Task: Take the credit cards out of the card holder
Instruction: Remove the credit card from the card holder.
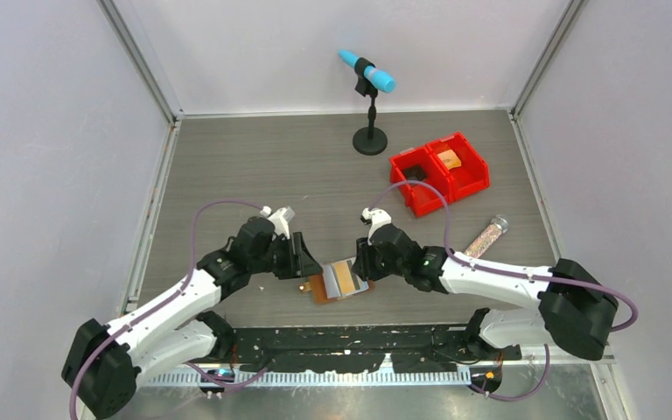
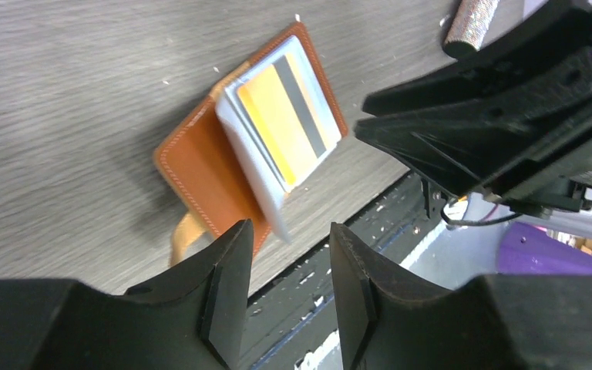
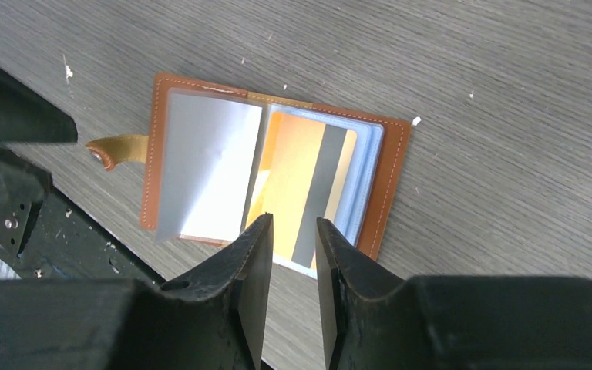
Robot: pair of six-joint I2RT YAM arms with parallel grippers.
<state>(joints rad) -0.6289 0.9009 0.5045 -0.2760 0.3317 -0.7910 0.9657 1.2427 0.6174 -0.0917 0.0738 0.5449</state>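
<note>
Robotics test cell, laboratory type. Evidence: plain pale walls (image 1: 254, 52) on metal frame posts (image 1: 140, 61) enclose a grey wood-grain table (image 1: 254, 166). The left arm (image 1: 171, 302) and right arm (image 1: 494, 278) are bolted at its near edge. A stand-mounted microphone (image 1: 366, 70) sits by the far edge.

Brown card holder (image 3: 200, 166) lies open flat, orange card (image 3: 293, 185) in its sleeve

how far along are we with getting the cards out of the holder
Done: the card holder lies open, pages spread. In hand: the right gripper has its jaws narrowly apart at the near edge of the orange card, which sits inside its clear sleeve; no grip shows yet. The left gripper hovers open and empty. Left: pulling the cards; none lies outside the holder.
</note>
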